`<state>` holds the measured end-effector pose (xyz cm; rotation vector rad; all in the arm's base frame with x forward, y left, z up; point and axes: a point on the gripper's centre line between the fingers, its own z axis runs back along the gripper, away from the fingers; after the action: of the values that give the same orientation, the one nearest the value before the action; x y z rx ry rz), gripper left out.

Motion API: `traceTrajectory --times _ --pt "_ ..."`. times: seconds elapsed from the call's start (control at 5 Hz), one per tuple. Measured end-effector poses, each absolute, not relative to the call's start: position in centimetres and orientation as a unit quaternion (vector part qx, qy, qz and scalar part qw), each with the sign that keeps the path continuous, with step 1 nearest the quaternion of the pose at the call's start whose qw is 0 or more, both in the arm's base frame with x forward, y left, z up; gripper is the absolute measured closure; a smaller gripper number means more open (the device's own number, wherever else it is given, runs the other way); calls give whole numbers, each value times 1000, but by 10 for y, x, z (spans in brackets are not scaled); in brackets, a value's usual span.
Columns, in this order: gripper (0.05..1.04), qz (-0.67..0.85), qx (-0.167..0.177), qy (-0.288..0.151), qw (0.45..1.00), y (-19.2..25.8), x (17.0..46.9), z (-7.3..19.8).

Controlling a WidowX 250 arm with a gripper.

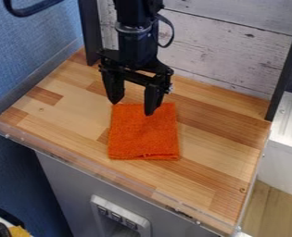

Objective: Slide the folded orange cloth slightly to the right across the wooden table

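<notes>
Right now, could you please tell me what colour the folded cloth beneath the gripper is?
The cloth is bright orange, as the camera view shows.

Orange cloth (143,135), blue wall (30,51), black fingers (153,99)

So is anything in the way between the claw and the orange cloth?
No, nothing that I can see. The claw hangs open right by the far edge of the orange cloth, with no object between them. The cloth lies flat on the wooden top.

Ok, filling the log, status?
Black two-finger hand open at far edge of folded orange cloth. Cloth flat on brown wooden tabletop. Clear plastic rim along near edge.
</notes>
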<state>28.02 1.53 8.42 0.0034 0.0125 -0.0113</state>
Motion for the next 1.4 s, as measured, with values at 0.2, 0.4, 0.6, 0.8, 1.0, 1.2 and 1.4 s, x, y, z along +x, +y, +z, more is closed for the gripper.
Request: traceTrajectory --times 0.2,0.4,0.6,0.8,1.0,1.2,1.4 --pt "121 -5 1 10 1000 15 287 85" --pt "390 1 1 15 1000 16 291 78" --pt "695 6 0 11 1000 15 296 69" --pt "917 6 0 0 1000 12 298 60" --pt "1016 3 -2 -1 1000 12 297 43" --pt "1024 3 -3 -3 1000 11 296 28" --pt "1025 0 -5 -3 1000 11 298 19"
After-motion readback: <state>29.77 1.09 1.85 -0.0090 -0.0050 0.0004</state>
